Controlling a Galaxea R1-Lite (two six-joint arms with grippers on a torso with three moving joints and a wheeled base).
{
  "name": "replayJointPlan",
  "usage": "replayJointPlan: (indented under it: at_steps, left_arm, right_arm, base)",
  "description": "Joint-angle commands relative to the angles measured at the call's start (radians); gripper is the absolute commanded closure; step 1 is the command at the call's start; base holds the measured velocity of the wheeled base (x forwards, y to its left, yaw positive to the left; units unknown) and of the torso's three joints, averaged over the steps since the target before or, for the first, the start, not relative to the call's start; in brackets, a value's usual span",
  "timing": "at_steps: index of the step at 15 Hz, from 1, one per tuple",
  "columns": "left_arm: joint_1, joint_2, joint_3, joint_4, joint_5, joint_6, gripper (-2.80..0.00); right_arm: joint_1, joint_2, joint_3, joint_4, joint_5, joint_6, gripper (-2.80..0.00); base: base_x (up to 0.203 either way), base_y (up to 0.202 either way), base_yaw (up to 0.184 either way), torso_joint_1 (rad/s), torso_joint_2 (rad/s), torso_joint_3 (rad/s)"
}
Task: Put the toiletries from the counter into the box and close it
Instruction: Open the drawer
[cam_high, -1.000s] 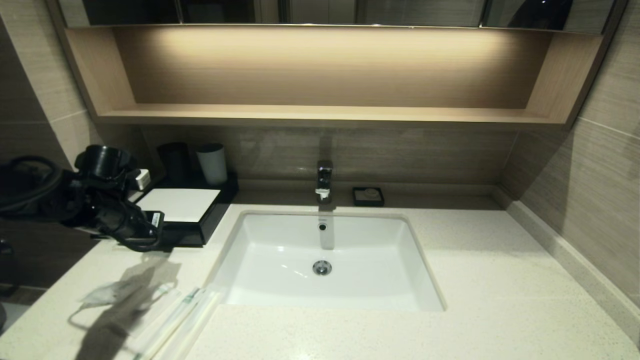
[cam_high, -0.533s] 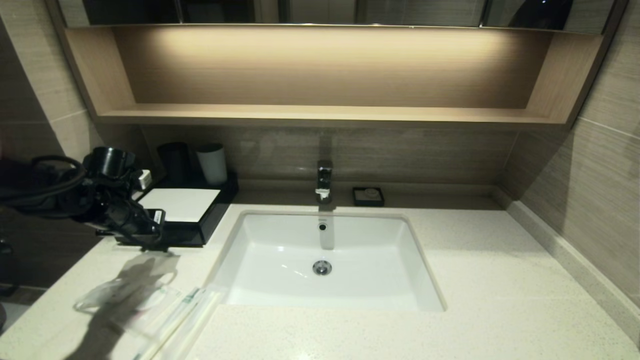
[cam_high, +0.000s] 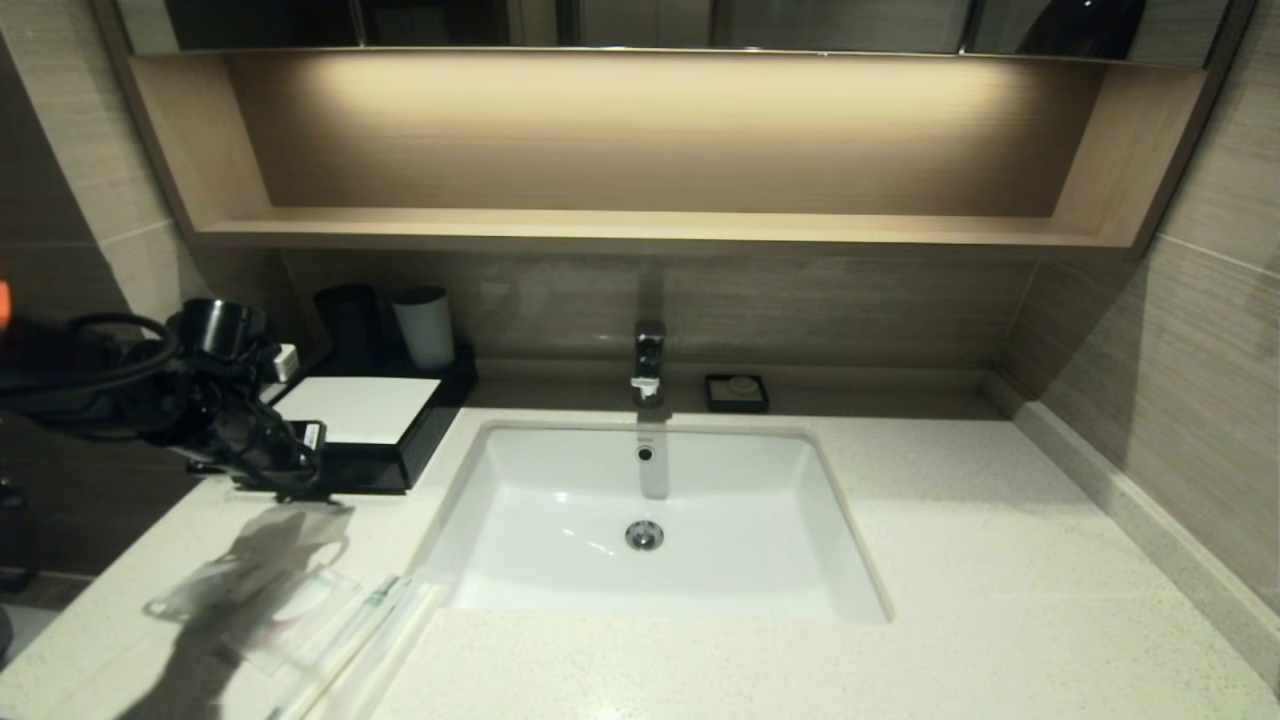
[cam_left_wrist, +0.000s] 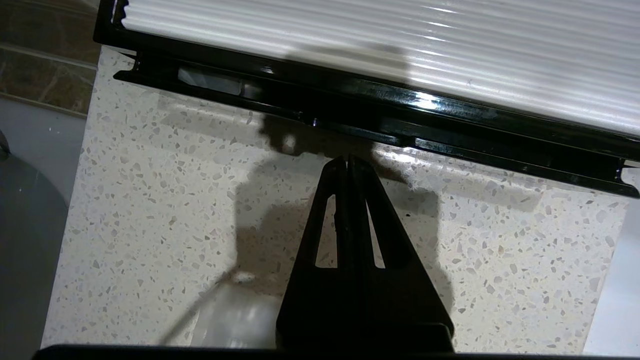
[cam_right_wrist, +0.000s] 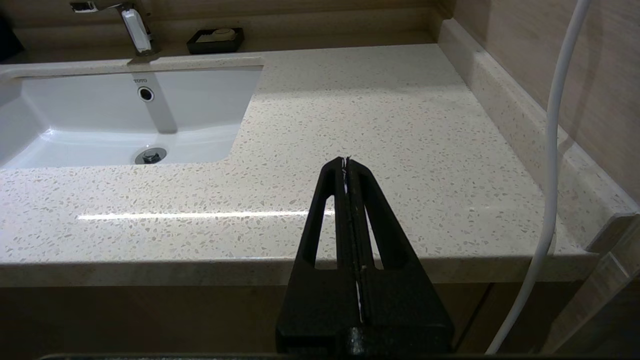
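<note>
Lying at the near left of the counter (cam_high: 1000, 560) are the toiletries (cam_high: 255, 600), clear-wrapped packets w/ a pair of long slim ones alongside, none gripped. Just beyond them the left gripper (cam_left_wrist: 348, 160) is held over bare counter, fingers pressed together, nothing between them, tip near the front edge of the box (cam_high: 375, 440). Box is black w/ white ribbed lid, front drawer slightly open, far left by the sink (cam_high: 650, 520). Right gripper (cam_right_wrist: 346, 161) is parked near right off the counter edge, fingers together, empty.

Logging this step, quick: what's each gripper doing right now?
Left gripper: jaws closed, empty, above the speckled counter beside the glossy black box.
Right gripper: jaws closed, empty, parked before the counter edge.
</note>
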Motion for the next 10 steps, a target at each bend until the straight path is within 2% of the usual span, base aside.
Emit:
replayJointPlan:
  at_steps: [1,10]
  left_arm:
    - [-0.001,0.016,0.000,-0.003,0.001,0.001,0.00]
    - [-0.001,0.079,-0.084,-0.013,-0.001,-0.006,0.00]
  right_arm:
    - [0.000,0.000,0.000,-0.001,0.000,0.000,0.00]
    - [0.000,0.001,0.000,-0.001,0.000,0.000,0.00]
  base:
    - [0.000,0.000,0.000,0.000,0.00,0.000]
    - [0.000,0.000,0.000,0.000,0.00,0.000]
